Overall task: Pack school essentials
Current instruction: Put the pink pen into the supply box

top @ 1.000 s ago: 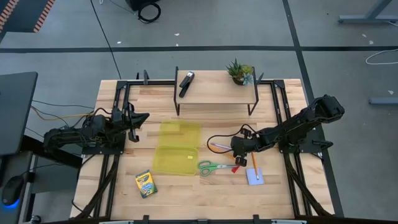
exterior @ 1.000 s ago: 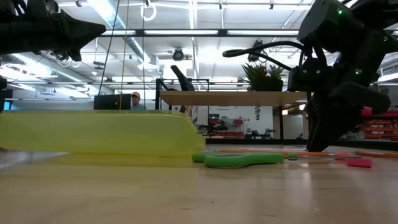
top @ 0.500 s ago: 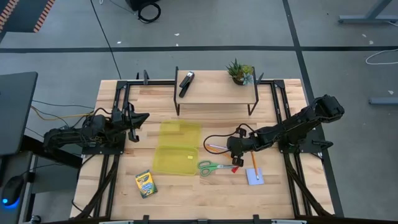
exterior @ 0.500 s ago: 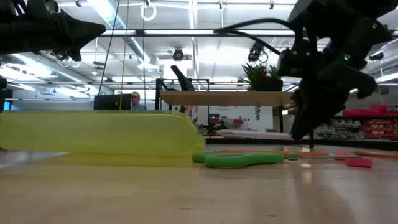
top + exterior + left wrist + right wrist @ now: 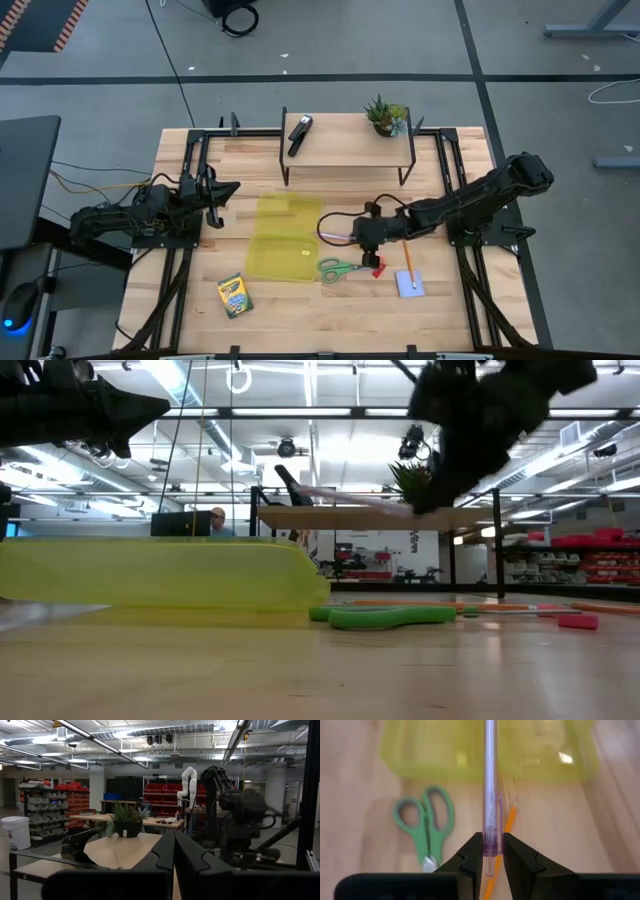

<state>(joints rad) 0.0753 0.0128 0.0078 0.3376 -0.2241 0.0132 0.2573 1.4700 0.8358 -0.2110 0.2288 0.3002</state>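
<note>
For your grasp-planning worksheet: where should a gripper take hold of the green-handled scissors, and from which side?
Come straight down on the green-handled scissors, which lie flat and closed on the table. Probably pinch across the narrow neck between the handle loops and blades; the loops are too wide.

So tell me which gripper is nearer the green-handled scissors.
Right. The right gripper, shut on a purple pen, hangs just above the green-handled scissors, beside the yellow case. The left gripper waits well away at the table's left side, beyond the case.

Showing on the table: one open yellow case [image 5: 284, 238], one pair of scissors [image 5: 345, 268], one crayon box [image 5: 235, 296], one notepad [image 5: 407, 283], two pencils [image 5: 409, 263], one stapler [image 5: 299, 133], one potted plant [image 5: 385, 115].
</note>
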